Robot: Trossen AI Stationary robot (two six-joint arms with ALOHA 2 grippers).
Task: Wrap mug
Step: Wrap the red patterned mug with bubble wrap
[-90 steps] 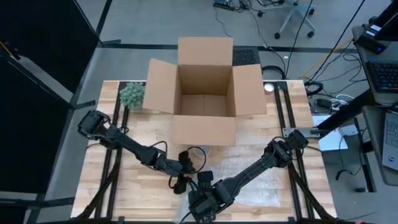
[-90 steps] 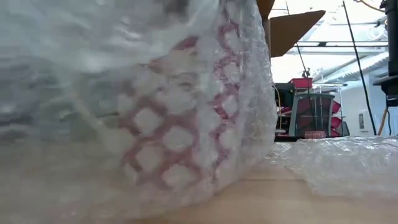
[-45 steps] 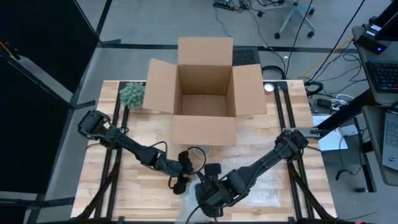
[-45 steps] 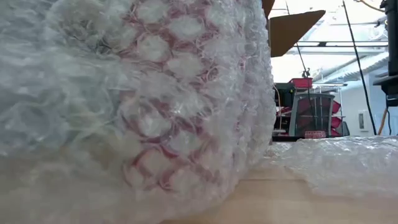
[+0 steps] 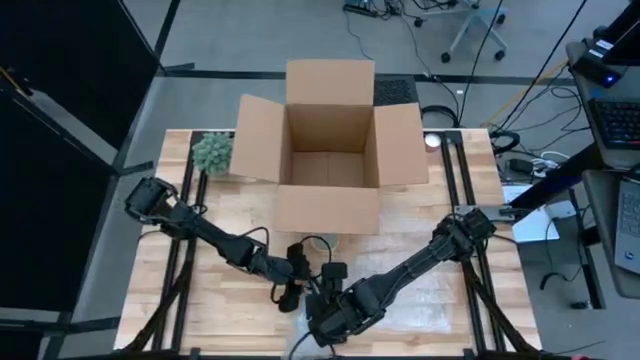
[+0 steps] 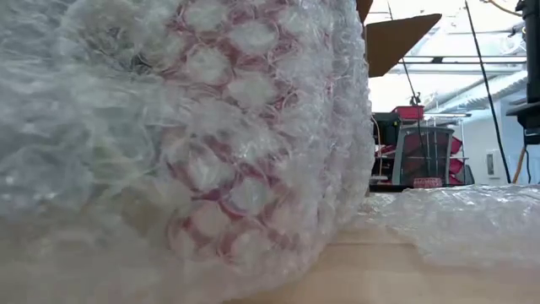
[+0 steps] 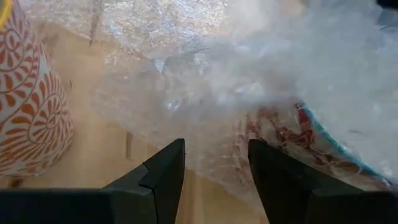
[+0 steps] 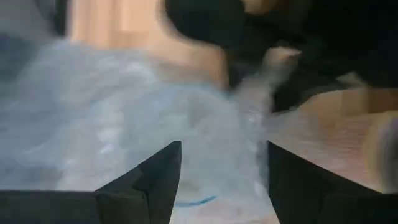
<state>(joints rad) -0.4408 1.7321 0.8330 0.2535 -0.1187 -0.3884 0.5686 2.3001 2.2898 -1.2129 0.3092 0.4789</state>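
Bubble wrap (image 6: 211, 152) already covers most of the red-patterned mug (image 6: 228, 194), which fills the left of the low view. Both grippers meet at lower centre of the high view: left gripper (image 7: 211, 165) and right gripper (image 8: 224, 168) stand open, holding nothing. Closing and securing the wrap looks to remain.

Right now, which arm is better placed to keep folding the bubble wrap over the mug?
Probably the right. The right gripper is open over the bubble wrap. The left gripper, also open, sits at the wrapped mug.
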